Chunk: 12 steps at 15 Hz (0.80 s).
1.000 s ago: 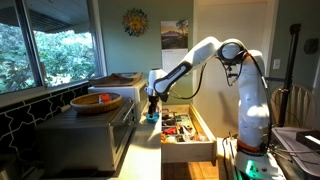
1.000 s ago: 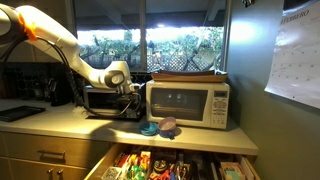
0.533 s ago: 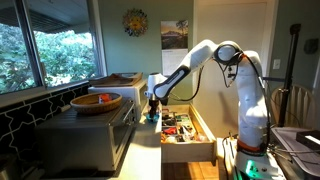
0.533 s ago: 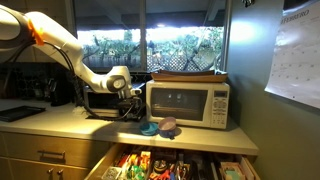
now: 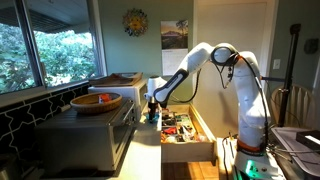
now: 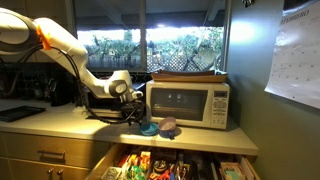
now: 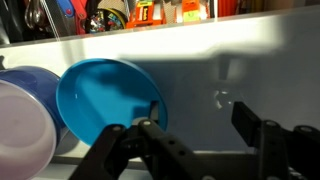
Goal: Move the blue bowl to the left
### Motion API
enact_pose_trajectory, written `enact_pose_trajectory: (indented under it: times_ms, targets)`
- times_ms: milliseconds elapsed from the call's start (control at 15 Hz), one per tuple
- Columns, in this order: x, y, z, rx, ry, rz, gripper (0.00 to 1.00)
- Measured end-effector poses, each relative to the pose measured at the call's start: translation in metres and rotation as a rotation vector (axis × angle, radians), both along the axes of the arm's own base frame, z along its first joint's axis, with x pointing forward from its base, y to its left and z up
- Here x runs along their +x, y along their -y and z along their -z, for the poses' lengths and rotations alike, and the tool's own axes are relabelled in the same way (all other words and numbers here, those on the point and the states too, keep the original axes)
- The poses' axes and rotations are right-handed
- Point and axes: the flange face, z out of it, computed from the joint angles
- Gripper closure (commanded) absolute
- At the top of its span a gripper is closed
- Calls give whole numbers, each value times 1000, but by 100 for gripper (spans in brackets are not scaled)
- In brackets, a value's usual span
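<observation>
Since the earlier frame the claw (image 7: 195, 118) has drawn nearer the blue bowl (image 7: 105, 95), on the tabletop (image 7: 250, 70) beside a lilac bowl (image 7: 22, 135). We find the claw wide open, empty; a misjudged pinch could shove both.

The bowl (image 6: 149, 128) sits near the bench's (image 6: 55, 122) front edge, before the microwave (image 6: 187, 103) and above the open drawer (image 6: 170, 165); a toaster oven (image 6: 103, 100) stands beside the microwave.

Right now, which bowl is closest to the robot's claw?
The bright blue bowl: its rim sits right beside the open gripper. The pale lilac bowl lies beyond it, farther from the gripper.
</observation>
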Motion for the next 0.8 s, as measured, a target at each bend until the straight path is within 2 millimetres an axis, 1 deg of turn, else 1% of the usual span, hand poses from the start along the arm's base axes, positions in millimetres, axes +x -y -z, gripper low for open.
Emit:
enact_pose_trajectory:
  times_ms: [133, 267, 333, 400, 533, 667, 800]
  targets:
    - [2, 4, 3, -16, 7, -1, 37]
    - [3, 8, 5, -30, 12, 2, 37]
    - [4, 10, 6, -37, 14, 2, 40]
    - [5, 11, 6, -42, 16, 5, 45]
    - [5, 13, 6, -50, 20, 9, 64]
    - [6, 14, 5, -53, 22, 11, 78]
    - [6, 15, 5, -54, 23, 15, 76]
